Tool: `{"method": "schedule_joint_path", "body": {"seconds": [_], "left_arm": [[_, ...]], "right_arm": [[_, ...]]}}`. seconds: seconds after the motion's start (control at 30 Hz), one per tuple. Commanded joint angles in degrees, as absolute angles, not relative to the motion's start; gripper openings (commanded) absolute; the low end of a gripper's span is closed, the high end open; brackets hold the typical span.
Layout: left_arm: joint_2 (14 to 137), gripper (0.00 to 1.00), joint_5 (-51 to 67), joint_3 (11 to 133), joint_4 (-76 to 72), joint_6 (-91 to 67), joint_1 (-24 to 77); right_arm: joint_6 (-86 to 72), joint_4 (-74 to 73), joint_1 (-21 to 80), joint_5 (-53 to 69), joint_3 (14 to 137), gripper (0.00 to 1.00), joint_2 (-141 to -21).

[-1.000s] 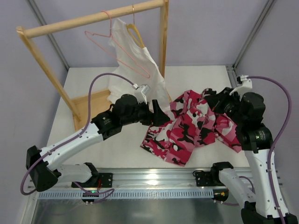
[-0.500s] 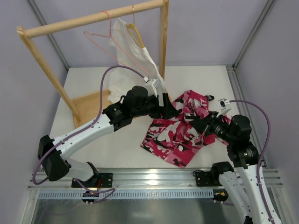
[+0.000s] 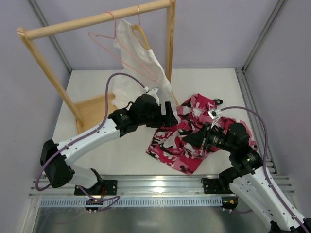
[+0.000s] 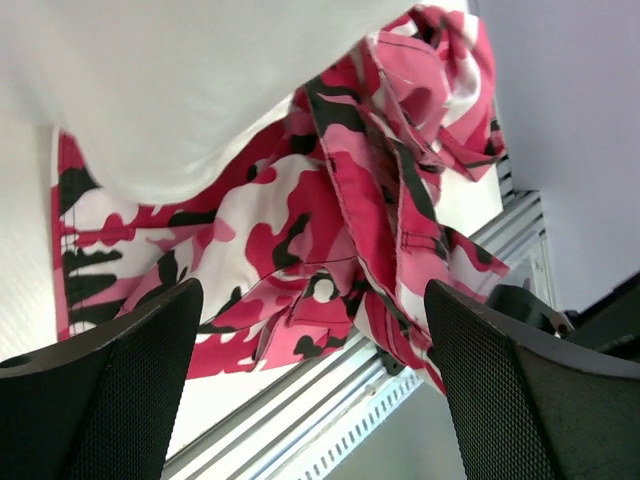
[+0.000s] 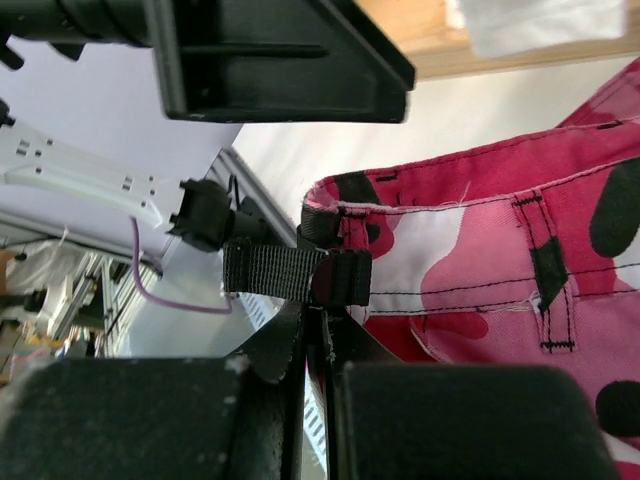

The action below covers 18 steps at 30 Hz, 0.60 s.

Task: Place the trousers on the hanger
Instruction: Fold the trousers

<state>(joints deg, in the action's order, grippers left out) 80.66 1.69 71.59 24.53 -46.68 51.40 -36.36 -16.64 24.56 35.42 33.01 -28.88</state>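
The camouflage trousers [image 3: 181, 143] lie crumpled on the white table right of centre. My right gripper [image 3: 193, 139] is shut on their waistband edge, beside a black webbing strap [image 5: 285, 272], and the cloth [image 5: 480, 250] spreads to its right. My left gripper [image 3: 167, 116] is open and empty, hovering over the trousers' far left edge; its fingers [image 4: 100, 400] stand wide apart above the cloth [image 4: 330, 220]. The pink wire hanger [image 3: 124, 53] hangs empty from the wooden rail, apart from both grippers.
A wooden rack [image 3: 97, 19] stands at the back left, its base [image 3: 95, 109] on the table. A white garment [image 3: 146, 68] hangs from a tan wooden hanger [image 3: 141, 36], and its hem [image 4: 200, 90] hangs behind the left gripper. A metal rail [image 3: 160, 187] runs along the near edge.
My right gripper has moved left and toward the near edge, pulling the trousers' waistband with it. My left gripper has come down a little but hardly moved sideways.
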Motion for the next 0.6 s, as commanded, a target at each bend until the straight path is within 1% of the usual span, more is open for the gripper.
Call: {"method": "schedule_joint_path", "body": {"seconds": [0.0,0.03,0.07,0.23,0.33,0.43,0.47,0.5,0.53,0.57], "left_arm": [[78.49,0.92,-0.80,68.56,26.38,-48.60,51.15],[78.14,0.93,-0.18,67.34,25.24,-48.95,50.63],[77.96,0.93,3.04,65.58,22.96,-49.39,50.10],[75.77,0.93,8.16,61.09,17.06,-51.24,46.86],[74.97,0.94,10.37,58.89,14.59,-50.54,45.97],[73.66,0.94,10.72,57.40,14.94,-48.79,45.97],[72.35,0.94,9.94,57.04,15.64,-48.61,45.97],[71.64,0.94,7.67,56.08,16.43,-48.52,45.97],[70.85,0.94,6.34,55.81,18.61,-48.52,45.79],[69.27,0.94,5.46,55.29,19.50,-48.78,45.62]], "right_arm": [[-38.76,-9.77,28.99,35.25,31.03,0.04,-29.79],[-38.85,-9.23,30.31,34.64,30.59,0.04,-30.14],[-38.76,-9.05,33.37,32.63,30.32,0.04,-30.84],[-38.94,-5.47,41.73,27.69,28.83,0.04,-32.69],[-37.36,-2.38,46.22,27.07,27.95,0.04,-35.85],[-34.29,-4.38,52.19,23.56,29.61,0.05,-42.08],[-33.41,-6.05,53.69,22.77,30.84,0.07,-44.19],[-32.70,-9.54,55.01,20.68,33.20,0.14,-46.82],[-32.26,-11.58,57.19,18.31,34.53,0.34,-47.28],[-32.86,-13.34,57.91,15.93,36.11,0.42,-47.02]]}}
